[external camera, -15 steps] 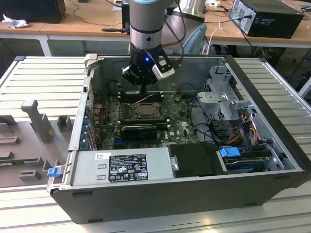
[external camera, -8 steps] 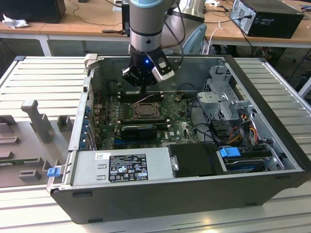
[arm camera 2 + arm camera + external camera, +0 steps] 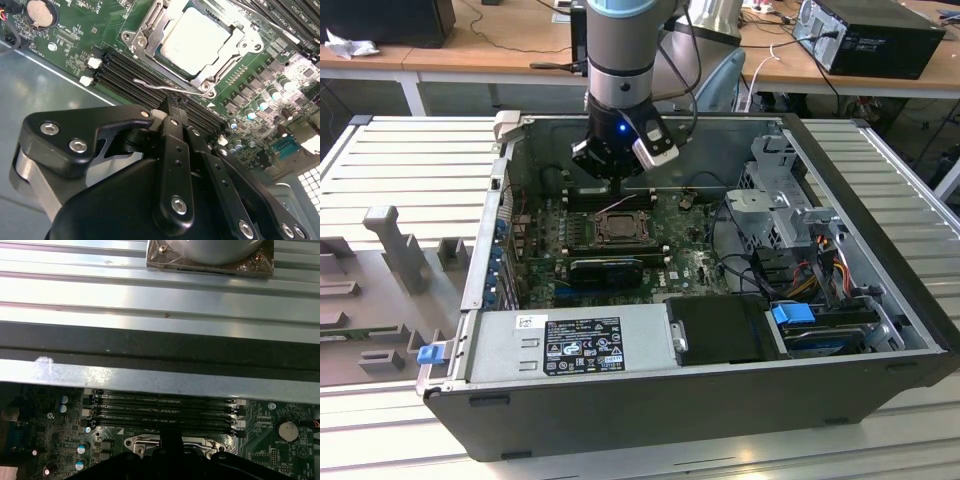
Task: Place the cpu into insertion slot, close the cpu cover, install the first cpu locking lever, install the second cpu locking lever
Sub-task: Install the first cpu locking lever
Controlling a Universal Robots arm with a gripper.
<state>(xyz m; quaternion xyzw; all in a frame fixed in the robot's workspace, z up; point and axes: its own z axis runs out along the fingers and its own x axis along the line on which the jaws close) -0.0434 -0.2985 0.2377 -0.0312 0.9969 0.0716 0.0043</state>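
The gripper [image 3: 172, 106] is seen with its fingers drawn together, nothing visibly held, its tip just beside a thin metal lever [image 3: 167, 87] at the edge of the socket [image 3: 145, 37]. The chip [image 3: 197, 40] is seated in the socket, framed by the closed metal cover [image 3: 235, 40]. Memory slots [image 3: 130, 80] lie alongside.

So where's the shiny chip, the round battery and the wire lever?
cpu [image 3: 197, 42], second wrist view, middle of its silvery top.
round battery [image 3: 40, 13], second wrist view, its flat face.
wire lever [image 3: 165, 87], second wrist view, along its thin rod.
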